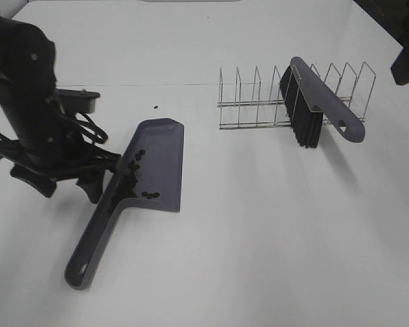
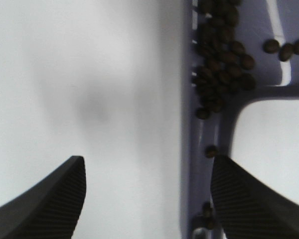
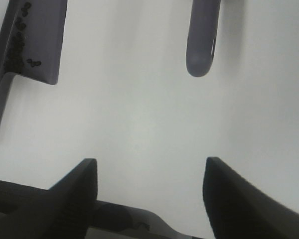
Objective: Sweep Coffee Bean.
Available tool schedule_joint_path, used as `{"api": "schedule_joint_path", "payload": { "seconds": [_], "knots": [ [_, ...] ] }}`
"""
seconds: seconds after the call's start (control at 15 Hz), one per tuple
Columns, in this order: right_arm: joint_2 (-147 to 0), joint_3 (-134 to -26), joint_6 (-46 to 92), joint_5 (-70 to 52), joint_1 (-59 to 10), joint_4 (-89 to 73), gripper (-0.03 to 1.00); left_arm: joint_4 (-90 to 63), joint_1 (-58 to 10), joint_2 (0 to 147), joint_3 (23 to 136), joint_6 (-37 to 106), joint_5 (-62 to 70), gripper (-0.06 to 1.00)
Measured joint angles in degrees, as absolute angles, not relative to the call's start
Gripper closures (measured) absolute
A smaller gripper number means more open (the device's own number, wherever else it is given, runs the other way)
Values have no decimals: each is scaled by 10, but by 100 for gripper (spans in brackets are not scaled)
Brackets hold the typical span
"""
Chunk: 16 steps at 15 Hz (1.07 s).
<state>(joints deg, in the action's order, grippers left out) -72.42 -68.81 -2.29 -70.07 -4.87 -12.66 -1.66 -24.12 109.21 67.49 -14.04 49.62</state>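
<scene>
Beans [image 1: 131, 174] heaped in dustpan [image 1: 160, 160], mostly along its left wall and at the neck toward the handle; a few loose near pan's rear edge. One stray bean [image 1: 155, 105] on table [image 1: 259, 238], well apart, beyond pan's mouth toward far edge. Dustpan flat on table, left of centre, handle pointing to near-left corner.

Left gripper [image 1: 68, 178] just left of pan neck, low over table. Wrist view: fingers [image 2: 55, 199] spread apart, nothing between them but bare table; right-hand finger overlapping dustpan handle [image 2: 199, 164], contact not resolvable. Bean pile [image 2: 222, 55] ahead of fingertips, one bean [image 2: 211, 151] on handle close to that finger. No grip on anything.

Brush [image 1: 324, 99] leaning in wire rack [image 1: 259, 95], right of centre toward far edge, bristles down, handle end toward right edge.

Right gripper barely in exterior view, at upper right edge, high above table. Wrist view: fingers [image 3: 65, 199] wide apart, empty, looking down on bare table; brush handle tip [image 3: 202, 45] and dustpan [image 3: 37, 35] well ahead.
</scene>
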Motion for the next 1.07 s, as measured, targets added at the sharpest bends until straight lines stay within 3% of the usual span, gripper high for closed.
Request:
{"api": "schedule_joint_path", "payload": {
  "seconds": [0.4, 0.73, 1.07],
  "knots": [
    [-551, -560, -47, -701, -49, -71, 43, -11, -108, 900, 647, -46, 576, 31],
    [-367, -469, -47, -702, -49, -50, 43, -6, -95, 622, 522, -41, 640, 31],
    [-225, -373, -46, -703, -49, -15, 43, 56, -95, 366, 473, -54, 698, 31]
  ]
}}
